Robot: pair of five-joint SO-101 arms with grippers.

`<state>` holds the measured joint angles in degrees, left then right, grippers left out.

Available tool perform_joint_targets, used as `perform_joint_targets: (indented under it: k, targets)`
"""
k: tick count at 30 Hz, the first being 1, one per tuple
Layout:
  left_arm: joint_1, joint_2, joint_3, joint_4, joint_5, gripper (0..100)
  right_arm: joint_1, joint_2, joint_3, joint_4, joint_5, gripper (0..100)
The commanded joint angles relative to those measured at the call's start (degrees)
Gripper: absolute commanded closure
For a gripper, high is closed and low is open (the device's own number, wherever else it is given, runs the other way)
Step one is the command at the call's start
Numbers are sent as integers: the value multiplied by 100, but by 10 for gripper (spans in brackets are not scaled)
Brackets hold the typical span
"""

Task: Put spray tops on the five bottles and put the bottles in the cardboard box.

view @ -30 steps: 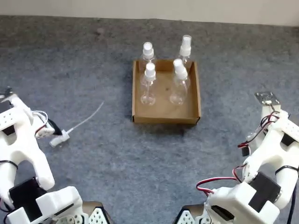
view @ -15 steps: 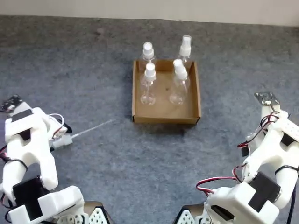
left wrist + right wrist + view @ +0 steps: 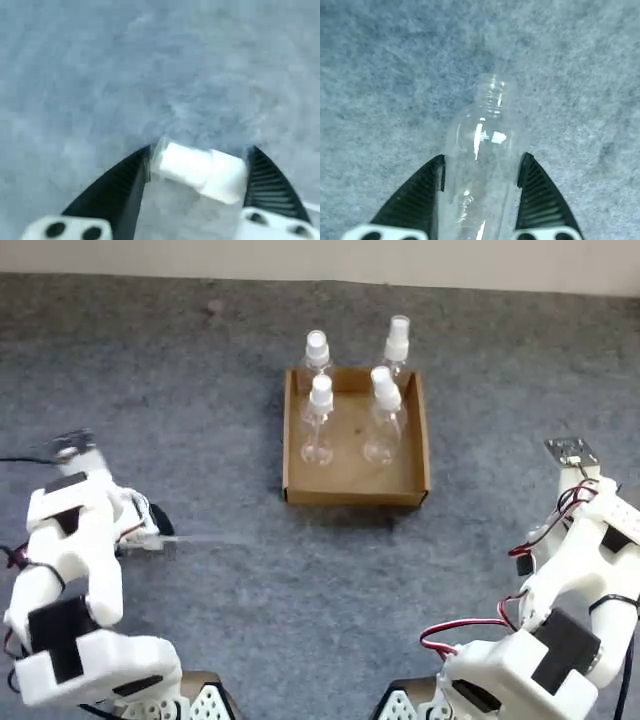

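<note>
My left gripper [image 3: 152, 538] is part open around a white spray top [image 3: 200, 170] on the grey carpet at the left; its thin tube [image 3: 215, 538] points toward the middle. In the right wrist view, my right gripper [image 3: 483, 159] is shut on a clear bottle [image 3: 482, 125] with a bare, open neck. The cardboard box [image 3: 420, 455] sits at the centre back. Two topped bottles [image 3: 320, 420] [image 3: 383, 415] are inside it. Two more topped bottles [image 3: 317, 348] [image 3: 397, 338] stand at its far wall; I cannot tell whether they are inside or behind it.
Grey carpet covers the whole table. The right arm's white body [image 3: 580, 570] with red and black wires fills the front right corner. A pale wall edge [image 3: 320, 260] runs along the back.
My left arm has swung in from the far left toward the middle, nudging the spray top round; its tube now points straight right. The right arm and the bottles have not moved.
</note>
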<state>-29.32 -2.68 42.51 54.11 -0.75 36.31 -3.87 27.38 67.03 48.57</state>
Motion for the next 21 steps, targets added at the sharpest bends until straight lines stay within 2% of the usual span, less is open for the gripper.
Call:
perform_joint_targets:
  k: [1, 9, 13, 18, 21]
  targets:
    - [154, 409, -664, 35, -1565, 759, 110, -75, -233, 40, 70, 979]
    - [163, 1103, -2818, 1688, -3912, 841, 92, -75, -233, 40, 70, 979]
    - [163, 1191, -3512, 2338, -4360, 842, 75, -75, -242, 40, 70, 979]
    - [154, 1182, -4259, 2426, -4457, 826, 57, -75, -242, 48, 70, 979]
    - [242, 1226, -4303, 2391, -5178, 790, 84, -75, -242, 48, 70, 979]
